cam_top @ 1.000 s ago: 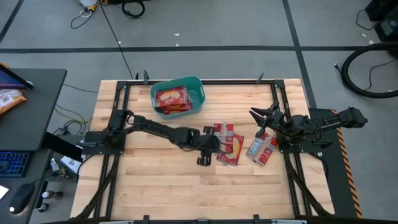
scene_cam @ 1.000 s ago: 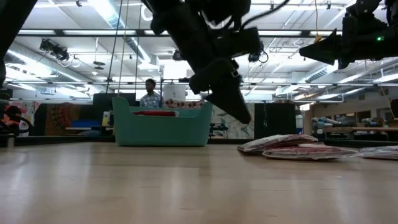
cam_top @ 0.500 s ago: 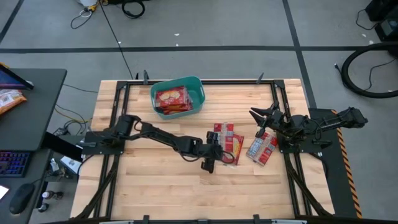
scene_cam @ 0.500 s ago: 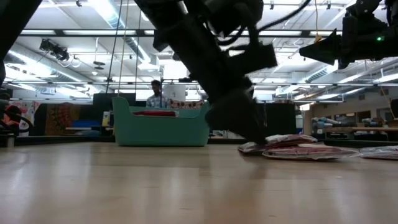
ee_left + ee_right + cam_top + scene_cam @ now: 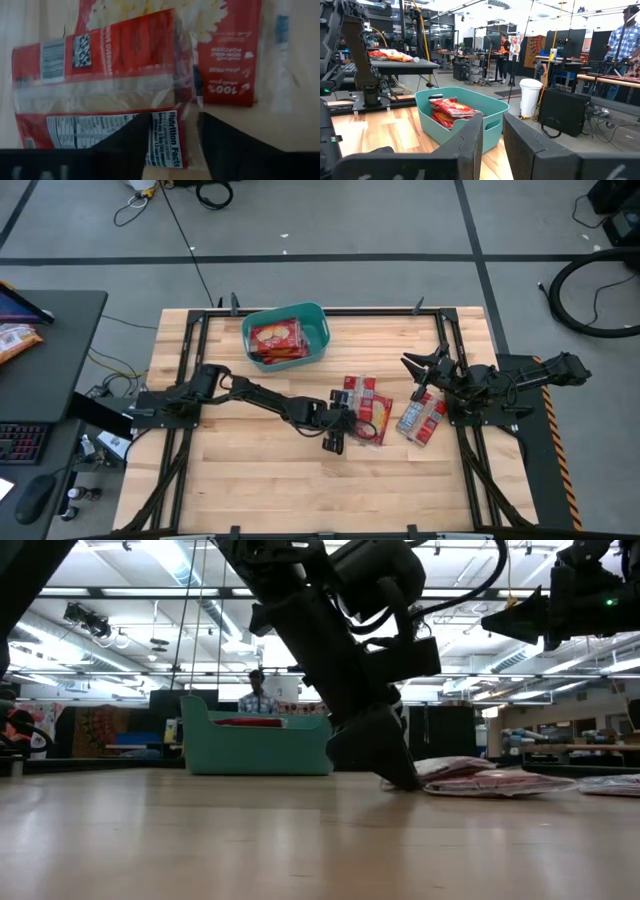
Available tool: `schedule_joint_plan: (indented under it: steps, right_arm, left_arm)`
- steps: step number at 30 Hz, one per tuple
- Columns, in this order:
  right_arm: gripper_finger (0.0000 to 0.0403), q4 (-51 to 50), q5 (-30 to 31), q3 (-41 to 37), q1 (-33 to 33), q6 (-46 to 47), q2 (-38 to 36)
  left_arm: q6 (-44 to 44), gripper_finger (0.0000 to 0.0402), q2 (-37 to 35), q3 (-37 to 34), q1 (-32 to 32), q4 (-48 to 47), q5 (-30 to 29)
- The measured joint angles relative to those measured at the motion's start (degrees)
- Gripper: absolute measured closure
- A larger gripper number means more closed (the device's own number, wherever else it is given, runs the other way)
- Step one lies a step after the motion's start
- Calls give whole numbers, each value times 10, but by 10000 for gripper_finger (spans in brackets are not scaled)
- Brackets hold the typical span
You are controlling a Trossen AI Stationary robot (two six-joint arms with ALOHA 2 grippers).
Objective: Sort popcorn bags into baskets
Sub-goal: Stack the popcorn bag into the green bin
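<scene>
Two red popcorn bags lie flat in an overlapping pile right of the table's middle, and one more bag lies farther right. The teal basket stands at the far edge and holds red bags. My left gripper is open and down at the table by the pile's near-left edge. My right gripper hovers above the right side with a narrow gap between its fingers, and it faces the basket. My left gripper comes slanting down from the table's left, with one finger on each side of the "Nutrition Facts" end of the nearest packet. That packet lies flat on the table. I cannot tell whether the fingers touch it.
Black frame rails run along the table's left, far and right edges. Bare wood lies along the near edge and between the basket and the pile. A desk with an orange snack bag stands left of the table. People show in the room behind.
My left gripper has come down from above the table until its tips are at the table top, by the near-left edge of the packet pile. The packets and the right arm have stayed where they were.
</scene>
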Motion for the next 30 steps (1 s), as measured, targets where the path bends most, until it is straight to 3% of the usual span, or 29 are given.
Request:
schedule_joint_plan:
  steps: [11, 16, 30]
  right_arm:
    - [322, 2, 0, 0, 0, 0, 0]
    - [322, 2, 0, 0, 0, 0, 0]
    - [322, 2, 0, 0, 0, 0, 0]
  left_arm:
    - [-3, 389, -4, -1, -14, -50, -5]
    - [-12, 393, -31, -4, -23, -105, -18]
    - [-94, 394, -129, -4, -48, -320, -151]
